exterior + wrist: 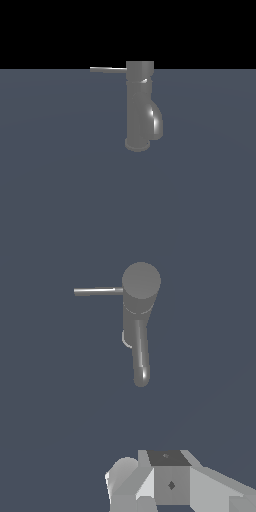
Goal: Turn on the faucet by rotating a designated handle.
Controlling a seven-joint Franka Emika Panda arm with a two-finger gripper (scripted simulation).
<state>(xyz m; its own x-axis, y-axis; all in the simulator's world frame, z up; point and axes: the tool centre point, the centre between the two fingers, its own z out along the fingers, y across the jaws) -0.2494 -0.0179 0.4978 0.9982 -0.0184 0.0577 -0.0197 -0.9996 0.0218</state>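
The faucet (pixel 139 107) stands upright on the blue-grey tabletop (pixel 55 200), base flange flat on the surface, and nothing is touching it. The handle (pixel 108 69) juts straight out from the faucet's top cap, level, toward the exterior view's left; the spout (pixel 156 120) bulges from the opposite side of the faucet, lower down. No arm shows in the exterior view at all. From the wrist view we look down on the faucet's round cap (pixel 141 280), the handle (pixel 98 291) a thin bar off its side, and the tool (pixel 165 483) sits well apart from the faucet, only blocky grey parts of it visible, so I cannot tell whether it is spread or closed. This looks like the approach step, with the rotation not yet begun. To do it well, I'd aim for the handle's free end, far from the cap, where a push gives the most turn. Come in beside the bar at its height, clear of the spout, and press sideways along an arc around the cap rather than downward.
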